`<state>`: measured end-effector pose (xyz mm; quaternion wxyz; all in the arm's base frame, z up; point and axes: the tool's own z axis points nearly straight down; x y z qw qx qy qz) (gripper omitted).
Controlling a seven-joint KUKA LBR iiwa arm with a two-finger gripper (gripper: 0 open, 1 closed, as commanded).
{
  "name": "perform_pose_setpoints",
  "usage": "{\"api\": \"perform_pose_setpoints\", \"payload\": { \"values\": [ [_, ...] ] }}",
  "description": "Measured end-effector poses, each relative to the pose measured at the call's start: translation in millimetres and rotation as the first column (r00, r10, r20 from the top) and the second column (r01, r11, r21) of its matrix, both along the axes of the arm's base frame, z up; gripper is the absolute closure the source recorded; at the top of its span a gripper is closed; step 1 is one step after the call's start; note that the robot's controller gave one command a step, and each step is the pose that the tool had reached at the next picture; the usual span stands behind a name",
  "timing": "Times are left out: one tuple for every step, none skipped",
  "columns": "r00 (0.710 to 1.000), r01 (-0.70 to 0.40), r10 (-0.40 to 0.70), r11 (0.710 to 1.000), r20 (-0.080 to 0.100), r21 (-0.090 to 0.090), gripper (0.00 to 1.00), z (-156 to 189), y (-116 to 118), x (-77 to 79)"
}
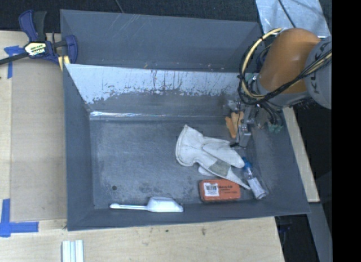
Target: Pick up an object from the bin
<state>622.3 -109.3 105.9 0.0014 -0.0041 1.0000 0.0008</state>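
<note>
The fingers [243, 140] look close together and hold nothing, and the soft white cloth glove [194, 145] lies just left of them, so open wide, go down, and pinch a thick fold.

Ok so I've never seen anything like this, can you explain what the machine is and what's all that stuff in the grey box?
One camera looks down from above, slightly to one side, into a grey metal bin. The orange-covered shape with cables on the right is a robot arm. Its gripper, the part that grasps, hangs over the bin's right side, at the upper right edge of a white glove. Below the glove lie an orange box with a barcode and a small tube. A white scoop lies along the near edge. Everything appears to rest on the bin floor.
</note>
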Motion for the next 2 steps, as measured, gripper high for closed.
{"api": "perform_pose_setpoints", "payload": {
  "values": [
    [0.995, 0.098, -0.098, 0.995, -0.002, -0.001, 0.0, -15.9, -9.3, 0.0],
    [0.975, 0.222, -0.222, 0.975, 0.001, -0.002, 0.0, -26.6, 50.5, -1.4]
  ]
}}
